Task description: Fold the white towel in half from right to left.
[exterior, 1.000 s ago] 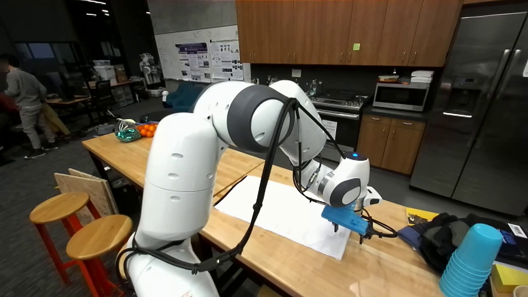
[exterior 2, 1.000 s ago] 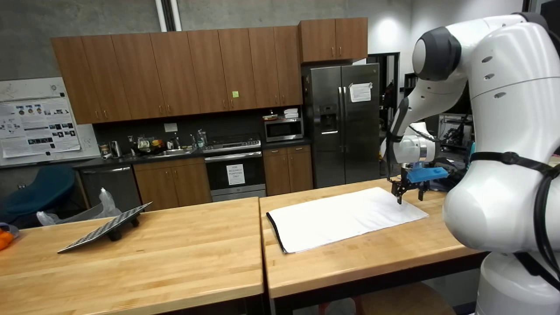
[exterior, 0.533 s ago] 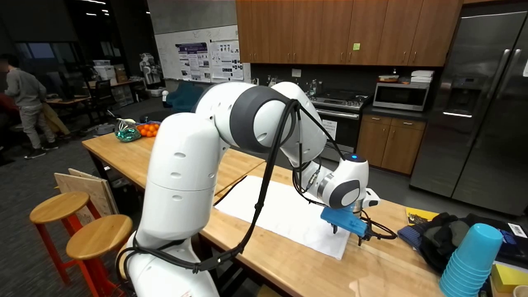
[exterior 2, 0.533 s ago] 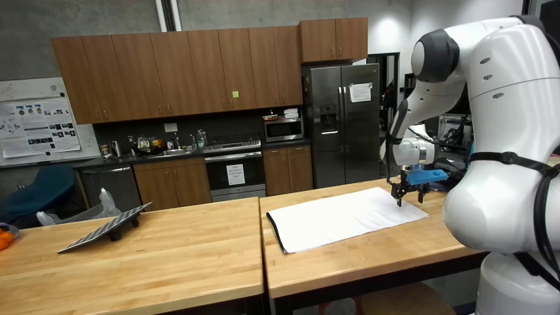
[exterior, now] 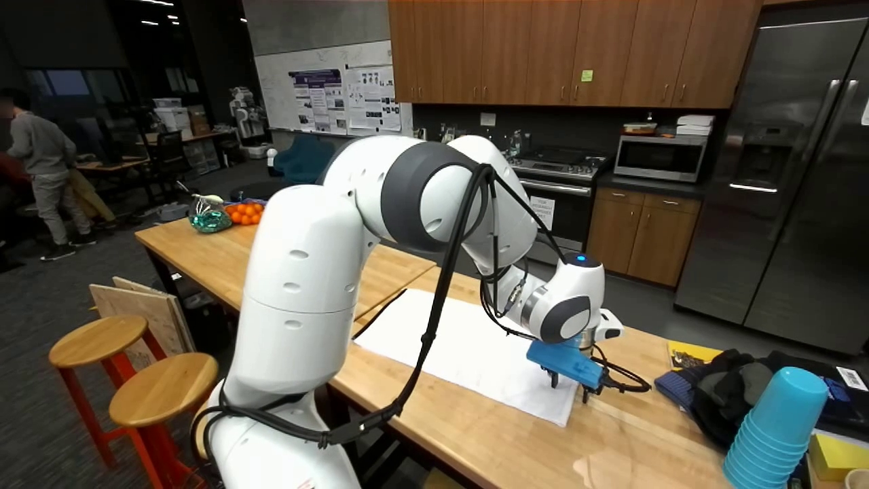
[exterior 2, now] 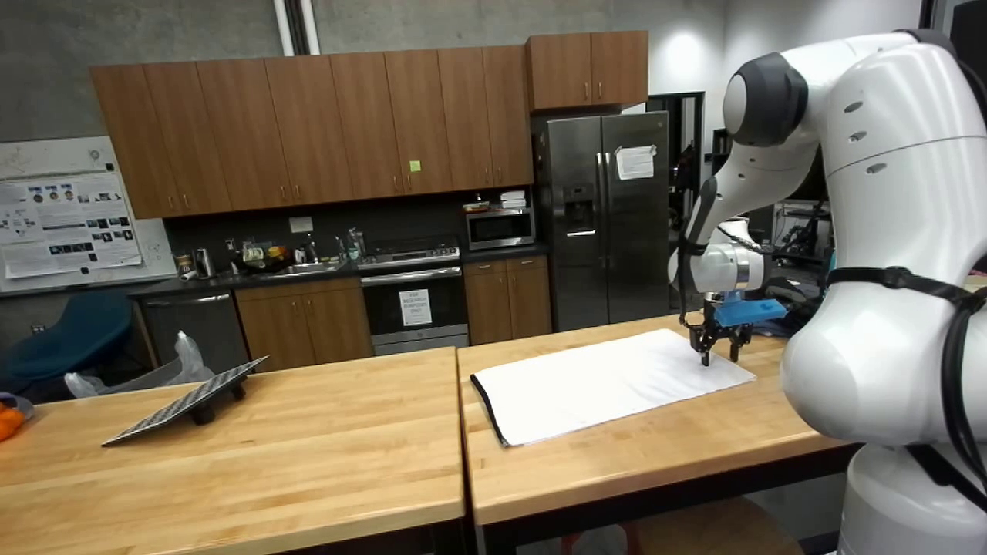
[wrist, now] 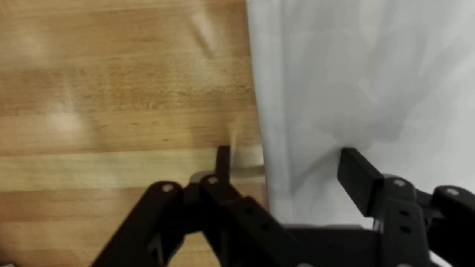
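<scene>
The white towel [exterior: 468, 339] lies flat on the wooden table, also seen in an exterior view [exterior 2: 601, 385]. A black strip lies along its end far from the gripper. My gripper [exterior: 570, 390], with a blue cover above its fingers, points down at the towel's near end; it also shows in an exterior view [exterior 2: 720, 358]. In the wrist view my gripper [wrist: 285, 148] is partly open and straddles the hemmed edge of the towel [wrist: 371, 74]. One finger is over bare wood, the other over the cloth, with a faint crease beside its tip. Contact is hard to tell.
A stack of blue cups [exterior: 767, 428], dark clothing [exterior: 726, 387] and a yellow packet [exterior: 689, 356] are at the table's end beyond the gripper. A tilted dark panel [exterior 2: 189, 401] stands on the adjoining table. The arm reaches over the towel.
My fingers have come closer together, and the gripper has dropped slightly. The towel appears to have shifted very slightly to the right in both exterior views.
</scene>
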{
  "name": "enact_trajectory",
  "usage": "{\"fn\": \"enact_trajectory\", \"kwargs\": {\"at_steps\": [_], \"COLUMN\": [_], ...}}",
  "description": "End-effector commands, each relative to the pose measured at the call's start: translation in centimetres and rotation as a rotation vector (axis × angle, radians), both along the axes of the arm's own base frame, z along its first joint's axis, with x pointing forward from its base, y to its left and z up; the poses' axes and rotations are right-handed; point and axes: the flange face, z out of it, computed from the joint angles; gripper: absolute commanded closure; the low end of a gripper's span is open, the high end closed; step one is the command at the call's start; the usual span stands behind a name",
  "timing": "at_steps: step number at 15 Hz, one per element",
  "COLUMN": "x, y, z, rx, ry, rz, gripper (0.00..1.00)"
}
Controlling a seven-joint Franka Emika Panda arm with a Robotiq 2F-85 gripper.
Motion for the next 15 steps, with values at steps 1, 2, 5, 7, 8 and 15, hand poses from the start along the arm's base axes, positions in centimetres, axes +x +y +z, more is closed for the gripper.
{"fn": "enact_trajectory", "kwargs": {"at_steps": [1,2,5,7,8,15], "x": [0.0,0.1,0.2,0.2,0.2,-0.8], "y": [0.4,0.2,0.5,0.7,0.9,2.0], "z": [0.3,0.6,0.8,0.9,0.9,6.5], "rx": [0.001,-0.002,-0.001,0.000,0.001,-0.042], "ry": [-0.018,-0.021,-0.029,-0.030,-0.029,-0.039], "rz": [-0.003,0.005,0.006,0.006,0.006,0.075], "gripper": [0.57,0.65,0.92,1.00,1.00,0.99]}}
